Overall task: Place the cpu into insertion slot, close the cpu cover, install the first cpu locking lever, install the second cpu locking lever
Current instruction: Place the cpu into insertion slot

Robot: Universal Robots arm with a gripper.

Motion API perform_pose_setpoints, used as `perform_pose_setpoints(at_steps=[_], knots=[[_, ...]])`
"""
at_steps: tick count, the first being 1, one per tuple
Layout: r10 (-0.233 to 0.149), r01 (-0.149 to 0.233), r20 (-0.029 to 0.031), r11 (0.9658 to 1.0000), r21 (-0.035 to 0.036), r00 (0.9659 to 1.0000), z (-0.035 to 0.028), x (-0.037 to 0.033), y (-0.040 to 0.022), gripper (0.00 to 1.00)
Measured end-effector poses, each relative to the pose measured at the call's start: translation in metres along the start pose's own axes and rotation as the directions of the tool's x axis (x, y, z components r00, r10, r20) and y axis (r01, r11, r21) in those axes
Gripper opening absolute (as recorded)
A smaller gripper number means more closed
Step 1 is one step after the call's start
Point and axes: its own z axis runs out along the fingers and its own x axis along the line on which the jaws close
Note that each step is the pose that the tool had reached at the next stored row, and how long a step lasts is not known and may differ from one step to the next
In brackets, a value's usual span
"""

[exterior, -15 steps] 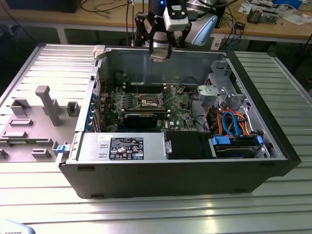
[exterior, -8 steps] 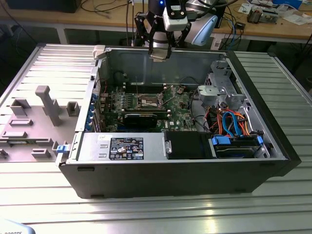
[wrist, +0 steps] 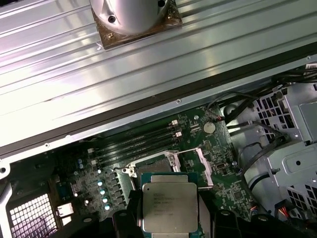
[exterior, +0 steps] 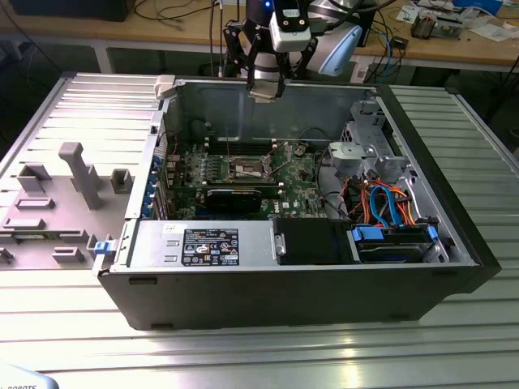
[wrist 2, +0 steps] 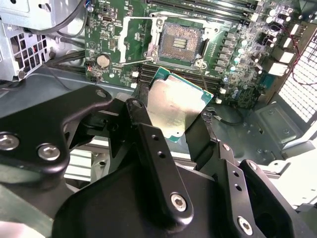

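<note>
One cpu (exterior: 264, 91) hangs high above the open computer case (exterior: 243, 300) in the exterior view, pinched by the gripper (exterior: 266, 86) — the second wrist view shows it gripped flat by its edges, likely to match the uncovered insertion slot (wrist 2: 179, 42) — and the first wrist view shows it not yet lined up over that slot.

Robotics laboratory with electronics workbenches. An open computer case (exterior: 284, 284), motherboard (exterior: 302, 188) exposed, lies on a ribbed metal desk (exterior: 259, 356) at the centre of the exterior view, with a robot arm (exterior: 334, 44) above it at upper centre. A grey fixture plate (exterior: 49, 219) with moulded blocks sits at the left. Along the top edge, a wooden desk (exterior: 462, 50) carries loose cables (exterior: 174, 10) and small parts.
</note>
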Motion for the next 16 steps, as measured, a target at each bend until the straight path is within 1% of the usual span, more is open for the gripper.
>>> perform_pose_setpoints(at_steps=[5, 10, 11, 12, 14, 16], knots=[[0.009, -0.009, 0.0008, 1.0000, -0.0003, 1.0000, 0.0003, 0.0003, -0.0001, 0.54], [0.031, -0.031, 0.0028, 0.9995, -0.0007, 0.9995, 0.0005, 0.0003, -0.0002, 0.54], [0.041, -0.041, 0.0036, 0.9992, -0.0009, 0.9992, 0.0006, 0.0004, -0.0002, 0.54], [0.060, -0.060, 0.0054, 0.9982, -0.0014, 0.9982, 0.0008, 0.0003, -0.0002, 0.54], [0.080, -0.080, 0.0071, 0.9968, -0.0019, 0.9967, 0.0009, 0.0003, -0.0002, 0.54], [0.107, -0.107, 0.0095, 0.9942, -0.0028, 0.9942, 0.0013, 0.0003, -0.0002, 0.54]])
